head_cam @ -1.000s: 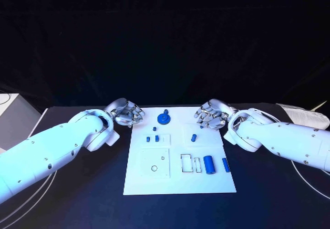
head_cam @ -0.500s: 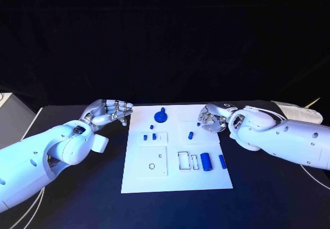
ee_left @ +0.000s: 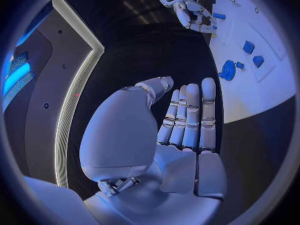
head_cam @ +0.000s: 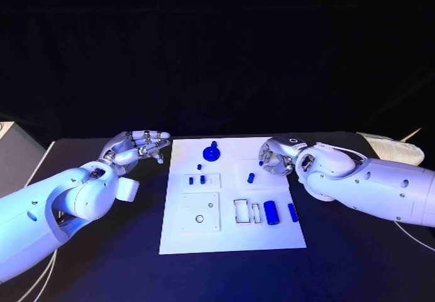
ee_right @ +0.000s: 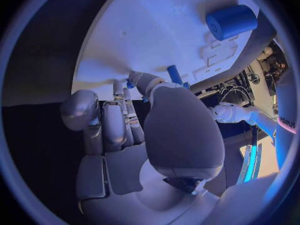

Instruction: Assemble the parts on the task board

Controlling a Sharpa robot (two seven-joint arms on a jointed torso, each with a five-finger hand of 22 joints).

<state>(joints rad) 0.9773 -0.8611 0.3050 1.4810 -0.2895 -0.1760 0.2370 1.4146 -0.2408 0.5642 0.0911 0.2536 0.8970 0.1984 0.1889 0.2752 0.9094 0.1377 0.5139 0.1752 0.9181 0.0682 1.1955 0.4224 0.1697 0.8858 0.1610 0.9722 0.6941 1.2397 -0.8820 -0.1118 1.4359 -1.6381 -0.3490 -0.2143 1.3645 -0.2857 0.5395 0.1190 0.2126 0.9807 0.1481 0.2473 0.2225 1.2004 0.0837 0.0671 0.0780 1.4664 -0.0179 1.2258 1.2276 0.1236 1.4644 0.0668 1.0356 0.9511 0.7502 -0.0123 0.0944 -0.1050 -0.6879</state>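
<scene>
The white task board lies mid-table. On it are a blue round part, two small blue parts, another small one, a blue cylinder and a blue bar. My left hand hovers off the board's far left corner, fingers straight and apart, holding nothing. My right hand is over the board's far right edge with fingers curled by a small blue part. In the right wrist view blue bits show at the thumb; a grip is unclear. The cylinder lies beyond.
A white object lies at the table's far right, and a pale box stands at the left edge. Cables run along the near left of the table. The left wrist view shows the board and my right hand across it.
My left hand has uncurled its fingers and risen by the board's corner. My right hand has shifted slightly nearer along the board's right edge.
</scene>
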